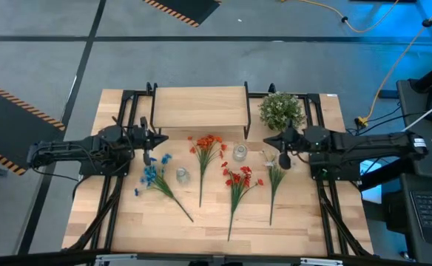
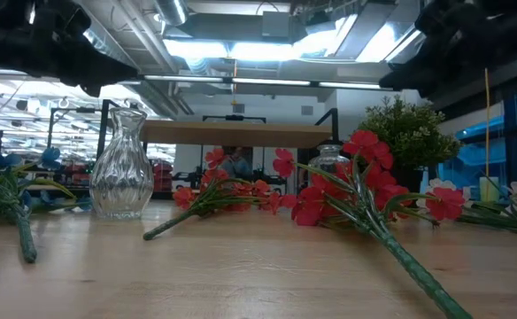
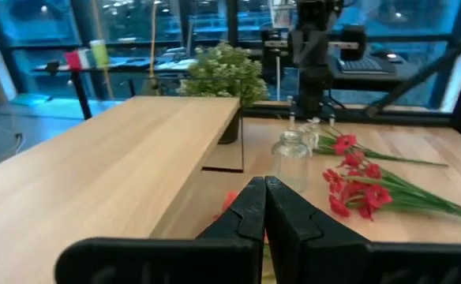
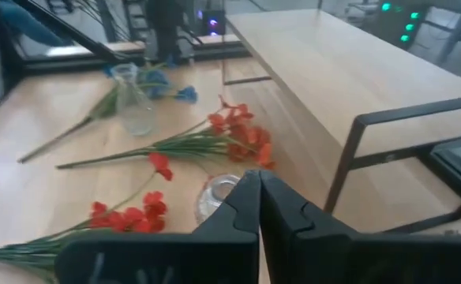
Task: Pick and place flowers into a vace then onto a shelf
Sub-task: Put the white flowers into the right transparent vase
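Four sprigs lie flat on the table in a row: blue, orange-red, red and small white. A clear glass vase stands upright between the blue and orange-red sprigs. A second, shorter glass vessel stands nearer the shelf, a light-wood board on black legs at the far side. My left gripper is shut and hangs in the air above the blue sprig's blooms. My right gripper is shut and hovers above the white sprig, near the short glass.
A round bushy green plant stands at the shelf's right end, close to my right arm. Black frame rails run along both sides of the table. The near third of the tabletop holds only stem ends.
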Available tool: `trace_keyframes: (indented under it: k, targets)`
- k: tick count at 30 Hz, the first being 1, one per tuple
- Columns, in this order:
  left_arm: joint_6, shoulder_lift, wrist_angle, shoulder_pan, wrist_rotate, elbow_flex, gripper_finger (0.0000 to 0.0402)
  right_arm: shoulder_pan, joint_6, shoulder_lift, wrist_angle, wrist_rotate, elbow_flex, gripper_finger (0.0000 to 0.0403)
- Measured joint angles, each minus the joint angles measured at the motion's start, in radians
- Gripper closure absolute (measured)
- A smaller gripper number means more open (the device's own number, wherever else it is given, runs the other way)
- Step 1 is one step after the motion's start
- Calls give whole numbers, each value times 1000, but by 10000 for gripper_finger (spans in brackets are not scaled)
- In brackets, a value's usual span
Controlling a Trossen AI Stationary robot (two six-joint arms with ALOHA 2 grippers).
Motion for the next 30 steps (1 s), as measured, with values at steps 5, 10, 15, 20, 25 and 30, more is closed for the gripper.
trace_keyframes:
  k: [5, 10, 15, 20, 25, 30]
  targets:
    - [-26, 17, -20, -7, 48, 19, 398, 0, -5, 30, 19, 5, 0, 392]
    - [-32, 75, -102, -38, 14, 103, 398, 0, -6, 35, 28, 5, 0, 388]
    - [-19, 145, -121, -68, 11, 157, 398, 1, 1, 34, 65, 5, 0, 389]
    - [41, 180, -119, -80, -6, 167, 398, 44, 59, 42, -23, 6, 71, 390]
    - [48, 179, -108, -79, -63, 167, 398, 143, 177, 104, -266, 48, 232, 399]
    - [63, 179, -85, -79, -64, 167, 398, 271, 414, 205, -547, 154, 388, 400]
